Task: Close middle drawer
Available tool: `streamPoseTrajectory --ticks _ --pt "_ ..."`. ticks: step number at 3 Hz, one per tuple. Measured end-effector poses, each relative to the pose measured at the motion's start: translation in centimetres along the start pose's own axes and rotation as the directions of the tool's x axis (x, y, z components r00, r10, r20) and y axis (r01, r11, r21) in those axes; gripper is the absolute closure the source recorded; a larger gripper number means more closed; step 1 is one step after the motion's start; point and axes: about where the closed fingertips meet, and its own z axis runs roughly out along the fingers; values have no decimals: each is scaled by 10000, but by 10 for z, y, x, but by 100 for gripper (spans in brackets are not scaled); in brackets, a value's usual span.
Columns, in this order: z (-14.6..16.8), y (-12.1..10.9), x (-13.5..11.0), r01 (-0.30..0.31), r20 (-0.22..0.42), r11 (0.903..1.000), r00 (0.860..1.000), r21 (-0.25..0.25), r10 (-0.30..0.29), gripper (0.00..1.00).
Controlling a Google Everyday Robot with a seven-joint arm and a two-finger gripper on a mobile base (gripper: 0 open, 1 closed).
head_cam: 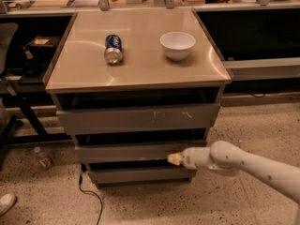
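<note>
The middle drawer is a wide plain grey front on the cabinet, below the scratched top drawer front. It stands partly open, with a wide dark gap above it. My gripper, at the end of the white arm coming from the lower right, touches the right part of the middle drawer's front.
A blue can lies on its side and a white bowl stands on the beige cabinet top. The bottom drawer sits below. A black cable and a small bottle lie on the floor to the left.
</note>
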Motion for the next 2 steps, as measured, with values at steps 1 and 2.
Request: streamPoseTrajectory --ticks 1,2 --pt "-93 -5 26 -1211 497 9850 9920 1227 1158 100" --pt "-119 10 56 -1239 159 9816 9923 1452 1229 83"
